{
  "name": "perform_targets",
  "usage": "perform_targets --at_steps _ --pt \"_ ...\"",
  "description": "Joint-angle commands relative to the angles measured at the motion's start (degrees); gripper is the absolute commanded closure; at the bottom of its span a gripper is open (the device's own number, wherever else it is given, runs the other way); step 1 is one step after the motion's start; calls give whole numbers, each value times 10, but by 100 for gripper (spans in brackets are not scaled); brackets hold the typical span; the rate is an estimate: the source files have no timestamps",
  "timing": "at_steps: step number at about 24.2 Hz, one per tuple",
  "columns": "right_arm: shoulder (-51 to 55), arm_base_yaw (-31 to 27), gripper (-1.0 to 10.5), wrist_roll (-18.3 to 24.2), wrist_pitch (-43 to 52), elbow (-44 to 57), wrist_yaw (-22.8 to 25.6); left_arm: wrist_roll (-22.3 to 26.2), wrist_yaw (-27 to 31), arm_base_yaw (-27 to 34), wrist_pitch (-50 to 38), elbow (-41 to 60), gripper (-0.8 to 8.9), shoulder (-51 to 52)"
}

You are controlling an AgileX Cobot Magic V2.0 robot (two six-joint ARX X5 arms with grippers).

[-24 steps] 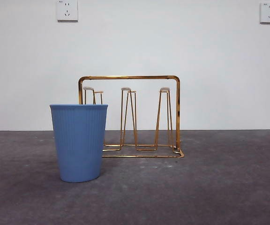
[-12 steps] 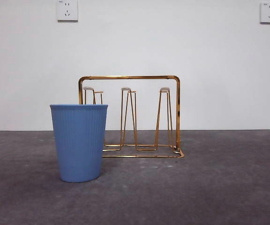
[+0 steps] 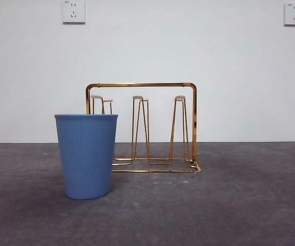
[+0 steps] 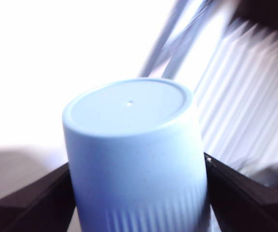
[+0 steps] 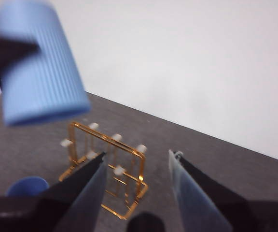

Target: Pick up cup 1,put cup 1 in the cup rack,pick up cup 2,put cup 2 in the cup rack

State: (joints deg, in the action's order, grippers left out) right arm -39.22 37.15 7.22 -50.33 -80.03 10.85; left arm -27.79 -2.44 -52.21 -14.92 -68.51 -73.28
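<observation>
The cup rack [image 3: 141, 128] stands on the grey tabletop [image 3: 229, 205] before a white wall [image 3: 188, 51], its gold wire frame upright and its white-tipped pegs bare. In the front view a blue ribbed cup [image 3: 86, 155] stands upright on the tabletop just in front of the rack's one end, hiding the lower part of that side; whether the two touch cannot be told. The right wrist view shows the same cup from above as a blue rim near the rack's end. A second blue cup [image 4: 134, 159] is off the tabletop, clamped between the jaws of the left claw [image 4: 136, 193], its flat closed base turned toward the wrist camera. In the right wrist view this held cup [image 5: 40, 67] hangs in the air above the rack, tilted, with the dark left claw gripping its side. The right claw [image 5: 136, 176] hovers high over the rack, its jaws apart and holding nothing.
</observation>
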Motion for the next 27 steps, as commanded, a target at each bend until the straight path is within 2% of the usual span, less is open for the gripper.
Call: perform_targets --at_steps 1,5,9,19,27 --pt "12 0 725 5 -12 -1 18 130 116 -29 71 0 820 -9" --pt "20 0 725 4 -26 -1 31 168 224 -57 93 0 820 -44" --pt "20 0 725 3 -49 -1 31 176 282 -57 88 0 820 -82" --pt "20 0 725 -1 -68 -1 31 176 310 -18 4 0 820 -181" --pt "20 0 726 -1 -68 -1 31 176 309 6 -45 0 820 -233"
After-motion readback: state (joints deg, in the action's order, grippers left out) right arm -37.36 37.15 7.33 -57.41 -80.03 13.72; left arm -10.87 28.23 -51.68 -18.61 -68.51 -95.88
